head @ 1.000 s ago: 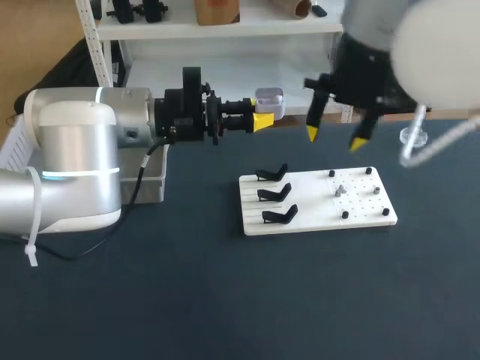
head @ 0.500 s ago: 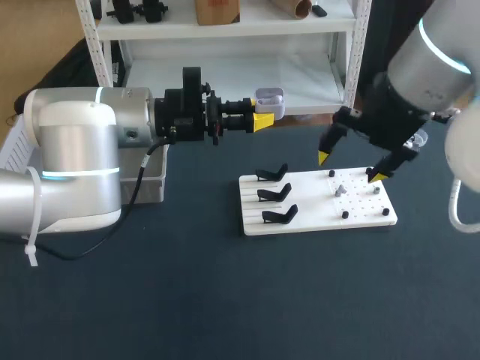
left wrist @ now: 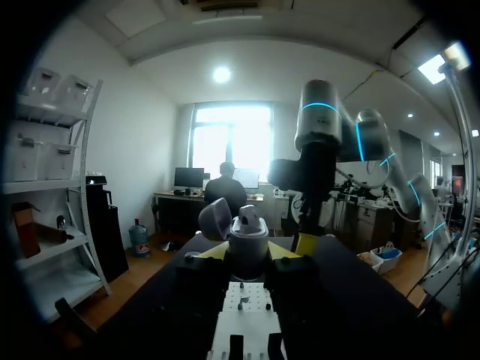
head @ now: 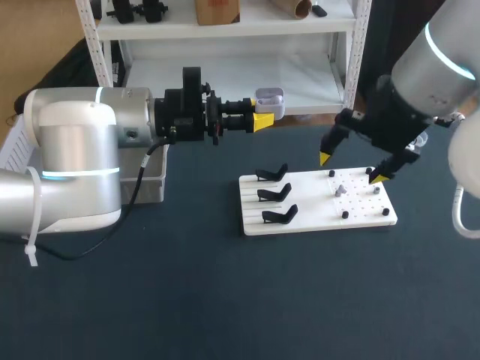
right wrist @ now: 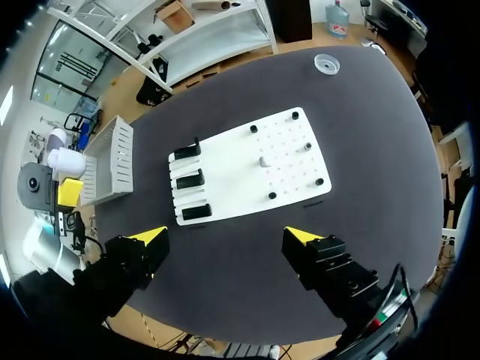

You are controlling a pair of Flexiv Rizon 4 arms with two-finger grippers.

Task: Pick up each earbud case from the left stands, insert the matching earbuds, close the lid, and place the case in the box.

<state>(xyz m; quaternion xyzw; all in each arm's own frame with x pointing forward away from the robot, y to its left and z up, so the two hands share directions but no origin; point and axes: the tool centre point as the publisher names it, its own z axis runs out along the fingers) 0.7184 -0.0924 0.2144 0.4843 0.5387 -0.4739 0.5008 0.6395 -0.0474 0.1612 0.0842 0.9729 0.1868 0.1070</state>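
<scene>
The left gripper (head: 262,120) clamps an open earbud case (head: 270,100) high over the far side of the dark table (head: 225,300). The right gripper (head: 351,168), fingers apart, hangs above the white board (head: 315,210), right of its three black stands (head: 274,195).

The table (head: 187,292) looks dark, matt and smooth. The white pegboard (head: 307,199) seems to be matt plastic, and its black stands (head: 274,193) look like faintly glossy plastic. The earbud case (head: 270,100) is smooth, pale plastic. My left arm (head: 82,142) has a satin silver shell.
</scene>
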